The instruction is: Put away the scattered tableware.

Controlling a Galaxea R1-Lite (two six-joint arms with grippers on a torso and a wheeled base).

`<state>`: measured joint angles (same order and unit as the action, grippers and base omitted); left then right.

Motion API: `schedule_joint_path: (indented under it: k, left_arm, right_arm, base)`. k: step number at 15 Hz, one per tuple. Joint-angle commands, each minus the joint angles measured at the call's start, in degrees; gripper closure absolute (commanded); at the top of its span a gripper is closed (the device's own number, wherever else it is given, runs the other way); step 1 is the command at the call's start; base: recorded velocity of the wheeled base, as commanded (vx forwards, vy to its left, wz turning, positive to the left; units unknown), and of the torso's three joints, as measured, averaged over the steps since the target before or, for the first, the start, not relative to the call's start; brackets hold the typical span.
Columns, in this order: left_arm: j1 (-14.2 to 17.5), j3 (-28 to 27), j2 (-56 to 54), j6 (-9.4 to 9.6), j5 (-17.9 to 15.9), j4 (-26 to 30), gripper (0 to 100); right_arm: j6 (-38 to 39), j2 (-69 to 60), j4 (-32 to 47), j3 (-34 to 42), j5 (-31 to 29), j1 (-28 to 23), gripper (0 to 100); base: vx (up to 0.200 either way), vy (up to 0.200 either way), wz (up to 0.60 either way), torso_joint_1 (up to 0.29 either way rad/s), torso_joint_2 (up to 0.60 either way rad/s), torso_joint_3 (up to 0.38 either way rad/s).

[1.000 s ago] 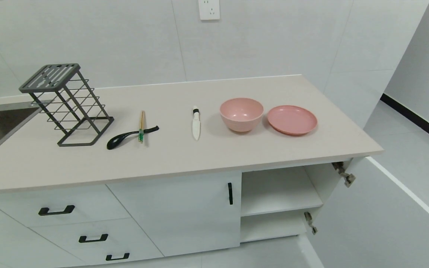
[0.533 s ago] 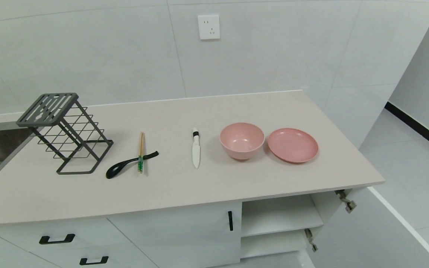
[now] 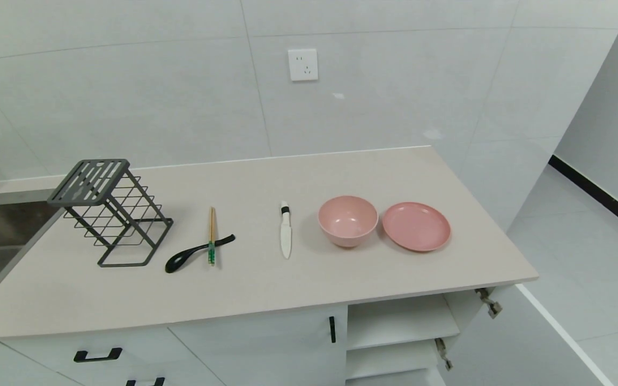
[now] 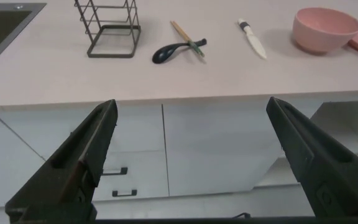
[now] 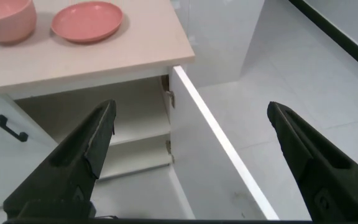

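Standing open and empty, the left gripper (image 4: 190, 106) and the right gripper (image 5: 190, 107) hang before the countertop (image 3: 287, 284). From the white knife (image 3: 285, 236), the pink bowl (image 3: 347, 220) and pink plate (image 3: 416, 226) lie at 3 o'clock, and the chopsticks (image 3: 212, 236) and black spoon (image 3: 196, 252) at 9 o'clock, near the wire rack (image 3: 110, 214). I think the chopsticks should go first, because they cross the spoon handle.

bowl (image 3: 347, 220) pink | plate (image 3: 416, 226) pink | spoon (image 3: 191, 253) black | chopsticks (image 3: 212, 230) tan, green band | knife (image 3: 285, 236) white, black band | wire rack (image 3: 108, 209) dark grey | countertop (image 3: 298, 284) beige
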<state>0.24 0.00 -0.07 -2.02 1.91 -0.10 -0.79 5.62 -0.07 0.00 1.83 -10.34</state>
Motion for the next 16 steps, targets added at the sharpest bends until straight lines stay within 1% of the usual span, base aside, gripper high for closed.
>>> schedule_joint_path:
  k: [1,12,14,15,16]
  left_arm:
    - [0.0,0.0,0.1,0.0,0.0,0.0,0]
    - [0.0,0.0,0.1,0.09,0.1,-0.1,0]
    - [0.0,0.0,0.1,0.18,0.1,-0.1,0]
    - [0.0,0.0,0.1,0.18,0.0,0.0,0]
    - [0.0,0.0,0.1,0.09,0.0,0.0,0]
  right_arm:
    - [0.0,0.1,0.0,0.0,0.0,0.0,0]
    - [-0.4,0.1,0.0,0.0,0.1,0.0,0]
    - [-0.5,0.1,-0.2,0.0,0.4,0.0,0]
    - [-0.4,0.1,-1.6,0.0,0.5,0.0,0]
    - [-0.4,0.1,-3.2,0.0,0.6,0.0,0]
  base:
    - [0.0,0.0,0.0,0.134,-0.32,-0.134]
    - [0.0,0.0,0.0,0.009,-0.01,-0.006]
    - [0.2,0.0,0.0,0.002,0.0,0.009]
    - [0.2,0.0,0.0,0.002,0.01,0.002]
    - [0.0,0.0,0.0,0.0,0.0,0.0]
